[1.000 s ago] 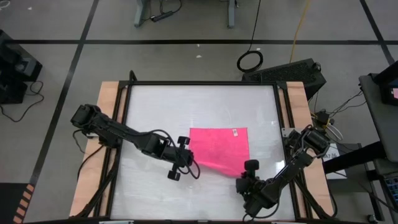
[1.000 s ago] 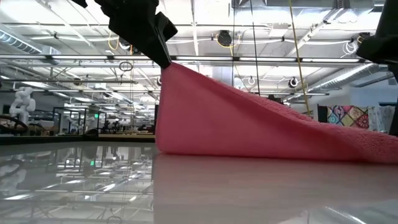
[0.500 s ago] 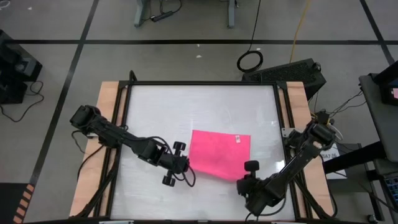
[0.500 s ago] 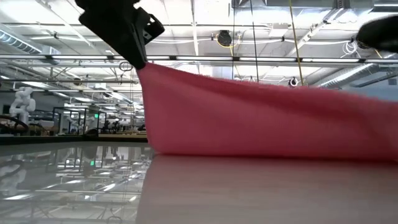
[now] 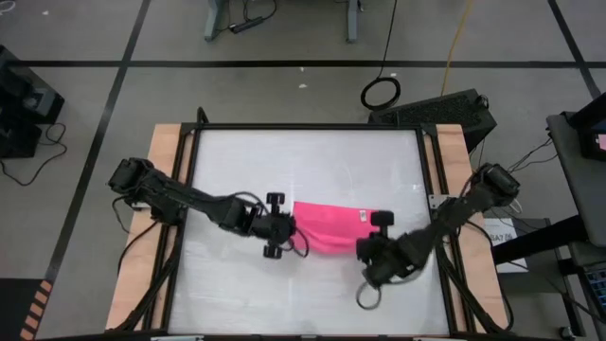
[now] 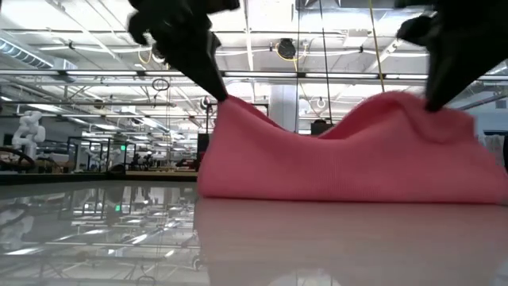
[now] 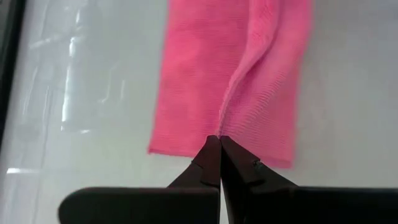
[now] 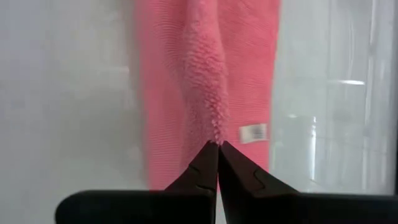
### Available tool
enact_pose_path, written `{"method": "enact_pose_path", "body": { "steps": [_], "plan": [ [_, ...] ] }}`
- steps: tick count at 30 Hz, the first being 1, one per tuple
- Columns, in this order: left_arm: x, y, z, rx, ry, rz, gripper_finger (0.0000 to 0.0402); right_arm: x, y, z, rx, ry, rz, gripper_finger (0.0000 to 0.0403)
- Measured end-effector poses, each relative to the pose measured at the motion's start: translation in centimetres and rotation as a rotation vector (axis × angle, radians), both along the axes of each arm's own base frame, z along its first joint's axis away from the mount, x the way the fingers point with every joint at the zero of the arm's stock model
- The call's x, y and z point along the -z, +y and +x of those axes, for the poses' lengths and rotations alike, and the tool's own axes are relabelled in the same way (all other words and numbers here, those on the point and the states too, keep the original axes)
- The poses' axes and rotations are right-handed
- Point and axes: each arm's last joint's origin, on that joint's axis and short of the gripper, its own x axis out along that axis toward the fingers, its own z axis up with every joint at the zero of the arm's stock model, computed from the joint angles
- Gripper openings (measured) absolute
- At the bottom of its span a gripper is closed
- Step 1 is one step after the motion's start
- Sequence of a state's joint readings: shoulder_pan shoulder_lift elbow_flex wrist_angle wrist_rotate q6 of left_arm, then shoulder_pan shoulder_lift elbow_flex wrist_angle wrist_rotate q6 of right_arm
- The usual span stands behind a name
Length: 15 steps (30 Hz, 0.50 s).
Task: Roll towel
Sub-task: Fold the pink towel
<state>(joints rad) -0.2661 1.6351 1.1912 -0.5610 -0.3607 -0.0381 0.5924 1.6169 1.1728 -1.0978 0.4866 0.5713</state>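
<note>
The pink towel [image 5: 327, 227] lies in the middle of the table, its near edge lifted by both grippers. In the low view it rises to two peaks and sags between them, while its lower fold [image 6: 333, 187] rests on the table. My left gripper [image 5: 289, 235] is shut on the towel's left peak [image 6: 224, 102]. My right gripper [image 5: 365, 242] is shut on its right peak [image 6: 435, 107]. A small white tag [image 8: 253, 132] shows near the right gripper. My left gripper pinches a raised ridge of cloth [image 7: 225, 124] at the towel's left end between its two fingertips, slanting down from the table's left. The cloth hangs below the fingers and its lower part lies on the table. My right gripper pinches a fuzzy bunched edge [image 8: 214, 127] at the towel's right end between its fingertips, slanting down from the near right. The cloth hangs below the fingers, slack toward the middle, with its lower part on the table.
The glossy white tabletop [image 5: 246, 170] has a dark frame and wooden side rails [image 5: 166, 161]. Bare surface lies on the far side and on the near side of the towel. Cables and a dark box [image 5: 445, 109] lie on the floor beyond the far edge.
My right gripper has shut on the towel's near right corner, risen and gone toward the far edge. My left gripper has swung toward the far edge too. The towel's near edge is lifted and carried over; the far part has stayed flat, so it looks narrower from above.
</note>
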Motion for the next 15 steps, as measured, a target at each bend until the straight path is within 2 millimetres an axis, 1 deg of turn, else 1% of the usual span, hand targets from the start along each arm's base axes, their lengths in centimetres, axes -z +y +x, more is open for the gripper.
{"method": "enact_pose_path", "body": {
  "steps": [4, 6, 8, 10, 12, 15],
  "plan": [
    [0.5, 2.5, 0.8, -0.054, 0.019, 0.017, 0.0001, 0.7, -2.8, 1.0, 0.051, 0.075, 0.012, 0.0000],
    [1.2, 3.6, 1.2, -0.073, 0.045, -0.007, 0.0001, 1.4, -4.1, 1.2, 0.099, 0.116, 0.054, 0.0002],
    [2.1, 4.6, 1.6, -0.067, 0.082, -0.040, 0.0003, 2.1, -5.2, 1.2, 0.172, 0.140, 0.073, 0.0013],
    [3.3, 5.3, 2.1, -0.066, 0.122, -0.058, 0.0004, 2.6, -5.9, 1.0, 0.215, 0.161, 0.085, 0.0033],
    [4.4, 5.8, 2.5, -0.069, 0.154, -0.049, 0.0004, 2.9, -6.1, 0.7, 0.239, 0.168, 0.083, 0.0059],
    [5.5, 6.8, 3.0, -0.094, 0.177, -0.041, 0.0005, 2.7, -6.4, 0.2, 0.268, 0.152, 0.078, 0.0108]
  ]
}}
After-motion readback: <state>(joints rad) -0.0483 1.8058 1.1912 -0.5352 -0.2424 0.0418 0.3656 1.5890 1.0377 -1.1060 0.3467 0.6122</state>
